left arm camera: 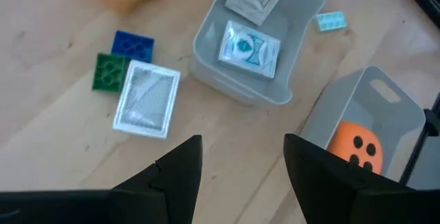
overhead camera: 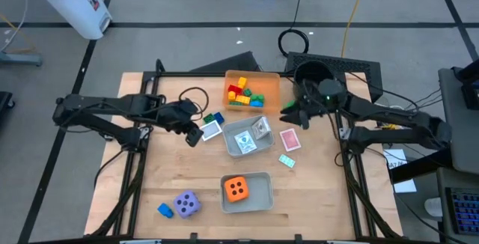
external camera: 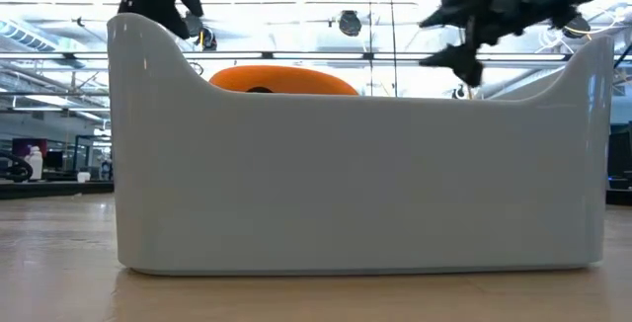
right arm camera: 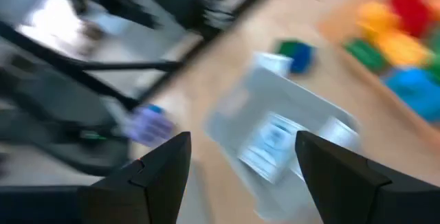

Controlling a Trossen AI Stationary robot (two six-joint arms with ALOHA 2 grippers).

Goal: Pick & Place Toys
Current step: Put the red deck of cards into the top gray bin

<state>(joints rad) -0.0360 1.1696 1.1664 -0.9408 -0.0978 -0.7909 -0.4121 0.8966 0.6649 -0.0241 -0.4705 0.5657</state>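
Note:
My left gripper (left arm camera: 240,148) hovers open above the table left of centre, with nothing between its fingers. Just beyond it lie a white card (left arm camera: 146,100), a green brick (left arm camera: 108,71) and a blue brick (left arm camera: 133,45). My right gripper (right arm camera: 242,145) is open too and held above the table near the orange tray (overhead camera: 268,79) of bricks. The orange die (overhead camera: 237,189) sits in the near grey tray (overhead camera: 262,199). The purple die (overhead camera: 186,203) and another blue brick (overhead camera: 165,210) rest on the table near the front edge. A pink card (overhead camera: 290,139) and a teal brick (overhead camera: 287,160) lie flat at the right.
A clear grey tray (overhead camera: 233,148) at the table's centre holds cards. A black pot (overhead camera: 310,73) stands at the far right behind my right arm. In the low view the near grey tray's wall (external camera: 355,184) blocks most of the table.

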